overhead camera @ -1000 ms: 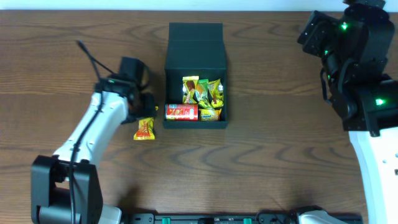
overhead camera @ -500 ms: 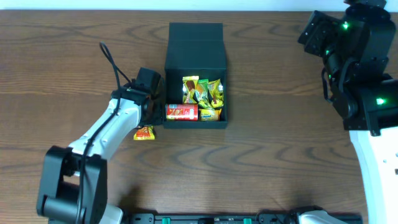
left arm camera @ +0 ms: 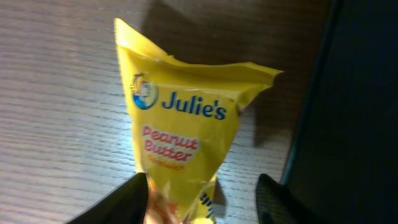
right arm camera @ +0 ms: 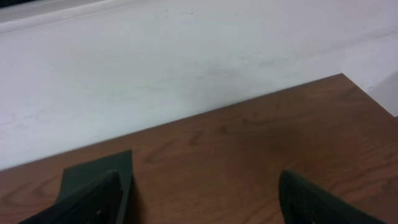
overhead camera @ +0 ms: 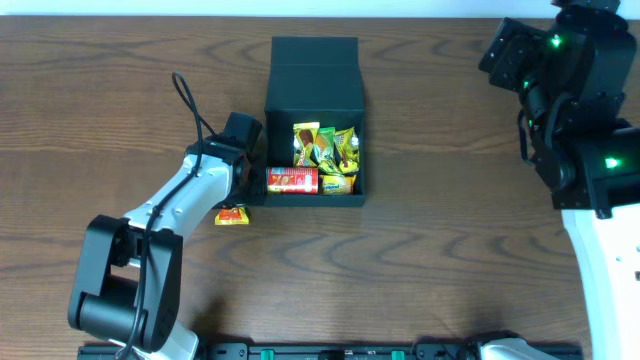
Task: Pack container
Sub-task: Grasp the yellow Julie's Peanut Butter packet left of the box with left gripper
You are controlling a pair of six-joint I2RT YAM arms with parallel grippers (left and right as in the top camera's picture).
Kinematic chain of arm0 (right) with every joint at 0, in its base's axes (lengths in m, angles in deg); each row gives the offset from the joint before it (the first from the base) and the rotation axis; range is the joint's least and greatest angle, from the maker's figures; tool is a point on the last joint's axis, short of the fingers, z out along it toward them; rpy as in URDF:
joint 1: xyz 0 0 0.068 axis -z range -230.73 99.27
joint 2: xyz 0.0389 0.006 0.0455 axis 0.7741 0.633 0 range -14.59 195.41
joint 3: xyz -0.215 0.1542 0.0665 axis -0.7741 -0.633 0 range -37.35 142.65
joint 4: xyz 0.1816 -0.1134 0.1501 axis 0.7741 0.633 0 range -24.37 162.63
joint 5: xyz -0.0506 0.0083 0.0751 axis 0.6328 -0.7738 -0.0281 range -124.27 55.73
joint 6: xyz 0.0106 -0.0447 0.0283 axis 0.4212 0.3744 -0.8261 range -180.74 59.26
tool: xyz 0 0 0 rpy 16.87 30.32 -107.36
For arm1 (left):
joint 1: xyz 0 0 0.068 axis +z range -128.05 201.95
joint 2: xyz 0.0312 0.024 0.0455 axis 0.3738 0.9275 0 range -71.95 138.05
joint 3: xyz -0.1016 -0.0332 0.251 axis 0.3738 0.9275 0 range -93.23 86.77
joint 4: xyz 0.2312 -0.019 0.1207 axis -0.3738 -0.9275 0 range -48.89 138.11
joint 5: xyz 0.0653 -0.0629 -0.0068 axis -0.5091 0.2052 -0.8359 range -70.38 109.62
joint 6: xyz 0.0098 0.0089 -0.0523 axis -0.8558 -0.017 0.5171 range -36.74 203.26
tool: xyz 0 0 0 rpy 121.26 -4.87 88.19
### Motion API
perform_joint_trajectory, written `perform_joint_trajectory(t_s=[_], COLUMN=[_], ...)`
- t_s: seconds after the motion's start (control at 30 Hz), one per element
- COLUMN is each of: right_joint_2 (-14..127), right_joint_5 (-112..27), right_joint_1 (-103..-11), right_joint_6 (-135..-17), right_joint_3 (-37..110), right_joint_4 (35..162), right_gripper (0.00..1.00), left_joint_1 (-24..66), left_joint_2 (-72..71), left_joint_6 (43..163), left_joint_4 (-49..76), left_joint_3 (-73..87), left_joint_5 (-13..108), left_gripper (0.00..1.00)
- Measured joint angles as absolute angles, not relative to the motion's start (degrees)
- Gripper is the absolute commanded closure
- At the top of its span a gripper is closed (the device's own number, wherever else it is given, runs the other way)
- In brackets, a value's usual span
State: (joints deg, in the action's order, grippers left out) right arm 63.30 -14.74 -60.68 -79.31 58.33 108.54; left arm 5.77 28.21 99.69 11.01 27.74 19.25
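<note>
- One yellow packet (left arm camera: 186, 124) lay loose on the tabletop (overhead camera: 120, 90), just left of the box (overhead camera: 315, 95), near its near-left corner.
- The box sat mid-table, lid flap (overhead camera: 315, 55) open toward the far side, holding a red can (overhead camera: 292, 180) and several snack packets (overhead camera: 325, 147).
- The left end effector (left arm camera: 202, 202) hung over the loose packet, fingers spread either side, not clamped.
- The right end effector (right arm camera: 199, 199) was at far right, spread and empty.
- Packing looked nearly done: that one packet, then probably the lid.

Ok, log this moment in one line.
left gripper open, fingers astride Julie's packet | Julie's packet on table beside container | container open, red can and packets inside | right gripper open, holding nothing
</note>
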Motion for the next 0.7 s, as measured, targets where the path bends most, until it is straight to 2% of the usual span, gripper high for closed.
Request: perform_joint_trajectory(t_s=[0.07,0.13,0.7], right_joint_2=[63.30,63.30,63.30], right_joint_5=[-14.74,-14.74,-14.74], right_joint_1=[-60.68,-60.68,-60.68], right_joint_6=[-79.22,-79.03,-78.09], right_joint_3=[58.33,58.33,58.33], right_joint_4=[108.52,108.54,109.99], right_gripper=[0.19,0.20,0.20], left_joint_1=[5.74,5.55,5.18], left_joint_2=[28.39,28.56,28.67], left_joint_6=[99.73,99.80,99.75], left_joint_4=[11.03,11.14,8.96], left_joint_3=[27.63,27.57,26.98], left_joint_5=[19.85,20.35,16.19], left_gripper=[0.59,0.61,0.66])
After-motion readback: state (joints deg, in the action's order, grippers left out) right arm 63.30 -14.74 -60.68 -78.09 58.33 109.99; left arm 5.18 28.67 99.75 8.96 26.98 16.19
